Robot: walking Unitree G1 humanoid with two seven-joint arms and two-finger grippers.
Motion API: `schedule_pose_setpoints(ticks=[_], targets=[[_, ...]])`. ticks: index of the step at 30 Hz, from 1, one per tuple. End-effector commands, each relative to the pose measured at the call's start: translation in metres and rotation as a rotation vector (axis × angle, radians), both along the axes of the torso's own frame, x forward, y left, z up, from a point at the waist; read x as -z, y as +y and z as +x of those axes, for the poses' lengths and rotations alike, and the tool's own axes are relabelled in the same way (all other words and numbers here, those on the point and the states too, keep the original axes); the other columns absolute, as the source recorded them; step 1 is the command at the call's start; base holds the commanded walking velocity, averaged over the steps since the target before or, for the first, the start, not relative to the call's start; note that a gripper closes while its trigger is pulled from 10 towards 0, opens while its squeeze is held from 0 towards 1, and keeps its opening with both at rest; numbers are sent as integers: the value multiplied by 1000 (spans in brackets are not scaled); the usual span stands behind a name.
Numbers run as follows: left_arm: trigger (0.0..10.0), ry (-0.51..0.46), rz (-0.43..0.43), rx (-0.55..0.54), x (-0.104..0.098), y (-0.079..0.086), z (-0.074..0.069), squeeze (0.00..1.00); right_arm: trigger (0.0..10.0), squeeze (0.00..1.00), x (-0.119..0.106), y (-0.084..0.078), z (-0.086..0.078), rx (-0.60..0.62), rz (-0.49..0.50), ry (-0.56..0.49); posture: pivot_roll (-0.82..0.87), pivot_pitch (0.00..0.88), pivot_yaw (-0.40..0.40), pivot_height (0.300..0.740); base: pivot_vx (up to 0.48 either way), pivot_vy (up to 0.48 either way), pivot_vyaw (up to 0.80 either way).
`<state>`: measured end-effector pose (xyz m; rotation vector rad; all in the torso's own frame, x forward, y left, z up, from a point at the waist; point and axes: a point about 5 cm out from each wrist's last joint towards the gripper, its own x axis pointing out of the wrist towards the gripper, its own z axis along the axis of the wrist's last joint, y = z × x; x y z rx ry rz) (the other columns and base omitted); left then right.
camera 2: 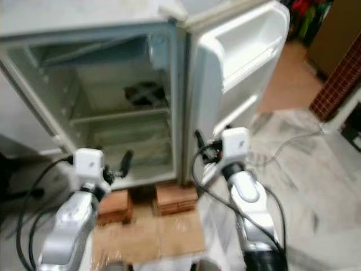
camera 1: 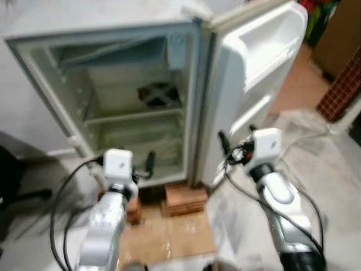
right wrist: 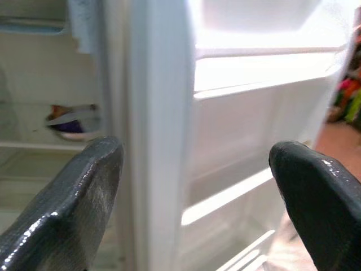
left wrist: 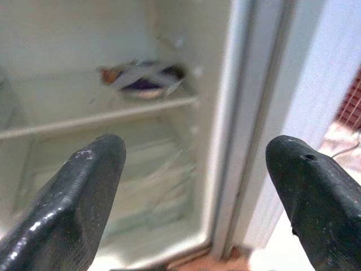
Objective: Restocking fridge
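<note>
While the small white fridge [camera 1: 130,101] stands with its moulded plastic door [camera 1: 254,73] swung wide to my right, I judge the restocking barely begun: its interior is nearly bare, and neither claw carries anything to put in. The one item I can make out is a dark, crumpled packet [camera 1: 159,95] lying on the upper shelf [camera 1: 132,117], toward the right wall; in the left wrist view it looks like a purple and silver foil wrapper, though blur keeps me from saying more. The lower compartment seems to hold only a clear ribbed drawer or liner. The door's inner racks look empty and glossy.

My left claw [camera 1: 150,161] hovers just in front of the cabinet's lower opening, its two glossy black fingers [left wrist: 73,192] spread apart and empty. My right claw [camera 1: 224,142] hangs near the door's inner edge, likewise released. The cabinet rests on red bricks [camera 1: 185,199], with flattened brown cardboard [camera 1: 166,237] on the pale, mottled floor [camera 1: 333,169]. Everything remains: fetching stock, then loading shelves.
</note>
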<state>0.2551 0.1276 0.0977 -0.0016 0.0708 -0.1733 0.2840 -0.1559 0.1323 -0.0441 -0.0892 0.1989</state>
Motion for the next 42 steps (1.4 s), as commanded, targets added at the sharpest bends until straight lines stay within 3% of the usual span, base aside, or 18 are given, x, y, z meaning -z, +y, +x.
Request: schedule_pose_setpoints(ticks=[1,12,23,31,42], targets=[[10000,7,12,-28,1,10,-2,0,10000,0,-2,9,1,-32,9,-10,-24,97,29,740,0,0,0],[10000,21,45,-106,3,18,0,0,10000,0,-2,12,12,-109,15,6,-4,102,26,740,0,0,0],[10000,72,65,-208,11,45,-11,0,10000,0,3,17,32,-127,51,46,47,116,20,740,0,0,73],[10000,77,72,-208,9,45,-14,0,10000,0,14,23,34,-132,90,113,55,131,26,740,0,0,750],[10000,80,60,-195,8,45,-18,0,10000,0,23,21,42,-43,56,156,65,151,28,740,22,0,0]])
